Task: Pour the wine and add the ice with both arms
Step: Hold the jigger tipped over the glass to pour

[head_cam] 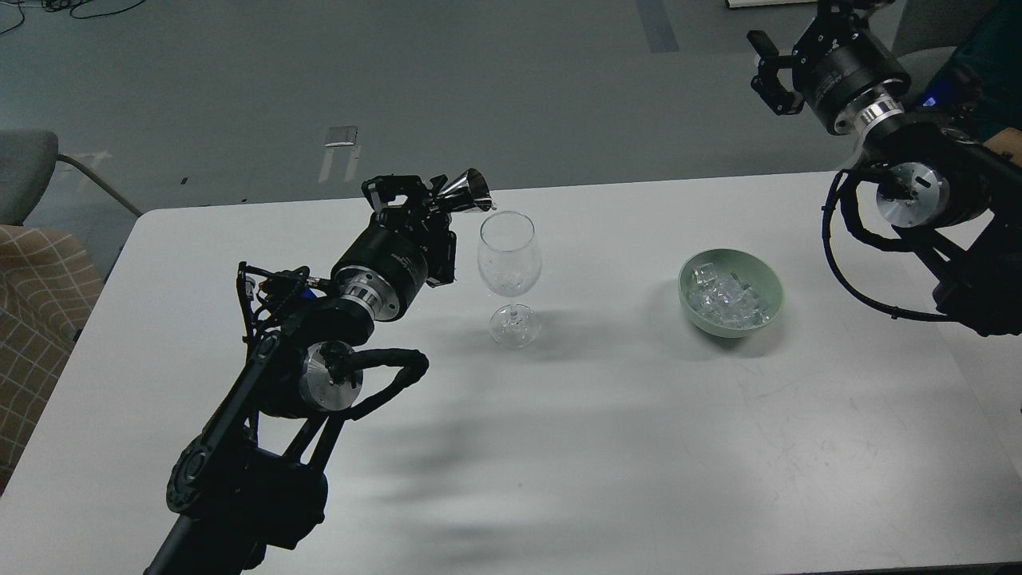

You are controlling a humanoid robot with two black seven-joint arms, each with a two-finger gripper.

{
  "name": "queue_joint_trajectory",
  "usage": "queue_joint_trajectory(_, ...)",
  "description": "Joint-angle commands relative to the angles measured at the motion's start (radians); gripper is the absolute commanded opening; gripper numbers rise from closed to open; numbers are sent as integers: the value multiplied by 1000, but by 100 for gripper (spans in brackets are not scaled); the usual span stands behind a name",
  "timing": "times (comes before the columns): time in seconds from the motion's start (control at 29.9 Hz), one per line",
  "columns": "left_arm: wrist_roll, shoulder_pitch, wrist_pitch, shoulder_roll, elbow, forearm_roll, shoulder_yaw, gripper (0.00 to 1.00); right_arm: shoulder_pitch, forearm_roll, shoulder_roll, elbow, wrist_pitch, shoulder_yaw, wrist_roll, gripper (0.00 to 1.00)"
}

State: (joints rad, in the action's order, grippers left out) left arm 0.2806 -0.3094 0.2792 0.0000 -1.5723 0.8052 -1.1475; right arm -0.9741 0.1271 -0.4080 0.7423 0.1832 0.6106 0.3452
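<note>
The wine is not visible itself, but its metal cup (465, 192), pinched in the left gripper (435, 200), tips over the glass (509, 263) to pour, while the spread right gripper (770, 76) hangs well above the bowl (766, 275) of ice (725, 299).

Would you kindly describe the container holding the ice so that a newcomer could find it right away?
Start at the white table and find the clear wine glass near its middle. To the glass's right, standing apart from it, is a low round bowl. It is the only pale green, opaque thing on the table, and it holds a heap of clear ice.
</note>
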Motion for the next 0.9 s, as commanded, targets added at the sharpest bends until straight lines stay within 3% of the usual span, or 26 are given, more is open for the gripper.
queue_joint_trajectory(0.0, 2, -2, 0, 0, 0, 11, 0, 5, 0, 0, 2, 0, 1, 0, 0, 100)
queue_joint_trajectory(0.87, 2, -7, -5, 0, -2, 170, 15, 5, 0, 0, 2, 0, -1, 1, 0, 100)
